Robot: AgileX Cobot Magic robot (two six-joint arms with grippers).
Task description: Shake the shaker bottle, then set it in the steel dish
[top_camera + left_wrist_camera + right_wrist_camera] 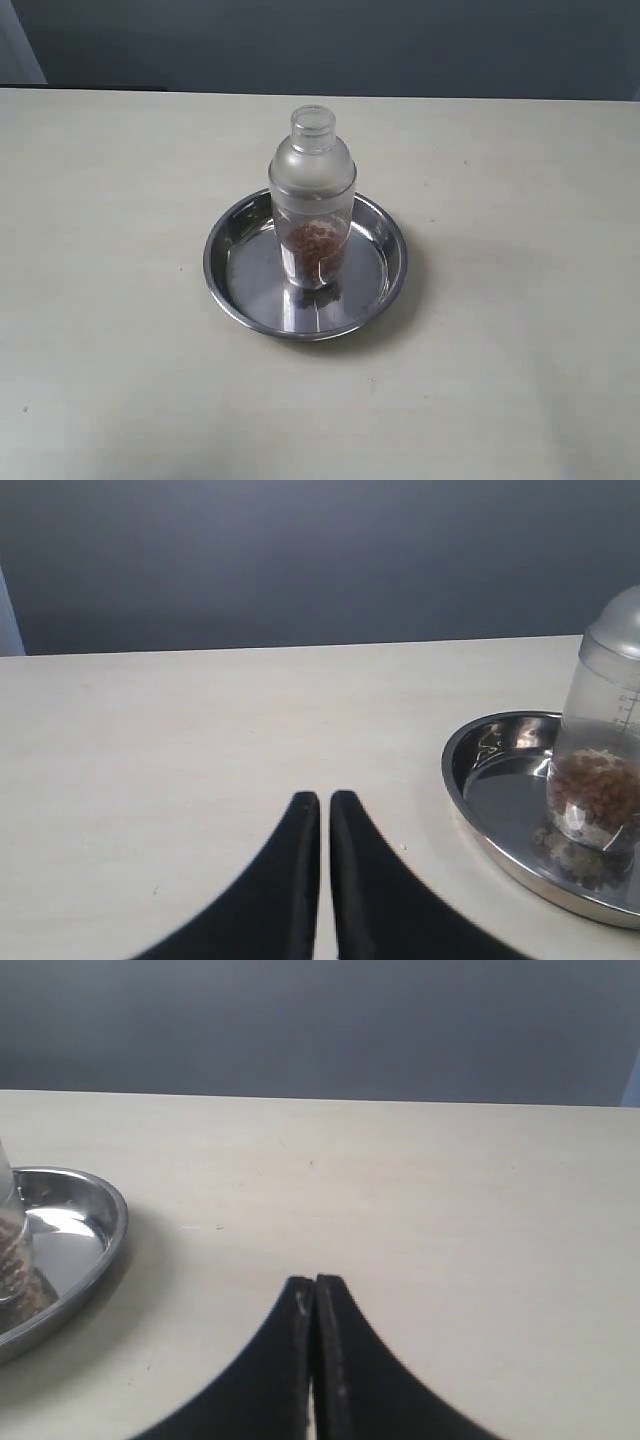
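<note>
Clear plastic shaker bottle (312, 195) upright in steel dish (250, 285), centre of table (100, 200), far from all edges. Prob. light, stiff, slick; grip waist below dome. Clenched, empty: left gripper (325, 802) & right gripper (314, 1282).

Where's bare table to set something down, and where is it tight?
Bare beige tabletop borders the round shiny steel dish on every side, widest left and right of it. Tight only inside the dish: the clear plastic shaker bottle stands upright near its middle.
</note>
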